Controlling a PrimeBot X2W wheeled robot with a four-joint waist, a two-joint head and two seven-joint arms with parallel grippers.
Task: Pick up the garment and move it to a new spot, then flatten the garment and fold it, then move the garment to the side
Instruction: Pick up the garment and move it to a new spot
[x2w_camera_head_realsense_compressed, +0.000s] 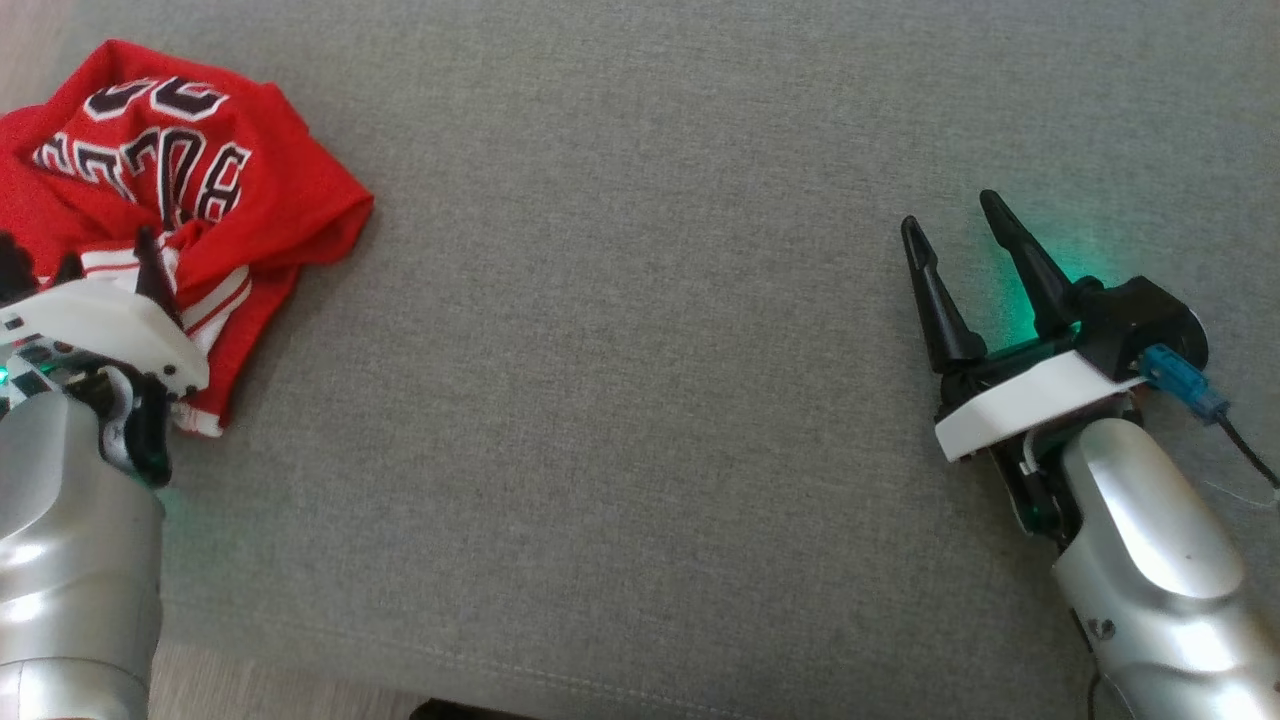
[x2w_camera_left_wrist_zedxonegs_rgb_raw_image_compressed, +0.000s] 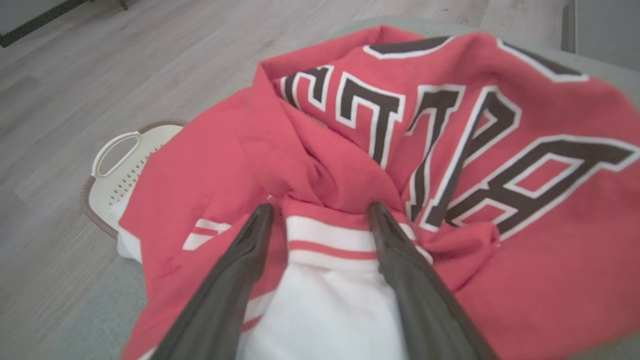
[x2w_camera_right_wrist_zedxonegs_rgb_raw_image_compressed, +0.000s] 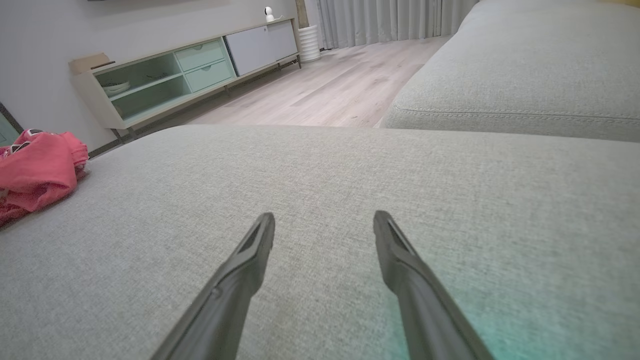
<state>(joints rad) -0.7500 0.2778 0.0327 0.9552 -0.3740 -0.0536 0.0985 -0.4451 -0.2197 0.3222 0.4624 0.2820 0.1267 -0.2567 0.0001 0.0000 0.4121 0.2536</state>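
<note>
Jersey (x2w_camera_head_realsense_compressed: 200, 190) looked limp, light; wide-open left gripper (x2w_camera_left_wrist_zedxonegs_rgb_raw_image_compressed: 321, 207) straddled its striped trim (x2w_camera_left_wrist_zedxonegs_rgb_raw_image_compressed: 330, 240), not yet a hold; right gripper (x2w_camera_head_realsense_compressed: 949, 210) also wide.

I record one red jersey (x2w_camera_head_realsense_compressed: 200, 190), crumpled into a loose heap, neither flattened nor folded, at the far left of the grey sofa cushion (x2w_camera_head_realsense_compressed: 640, 300), close to its left edge. Large black letters outlined in white run across its creased upper face, broken by folds. A white-and-red striped trim band lies bunched at its near side, with white fabric showing below it.
</note>
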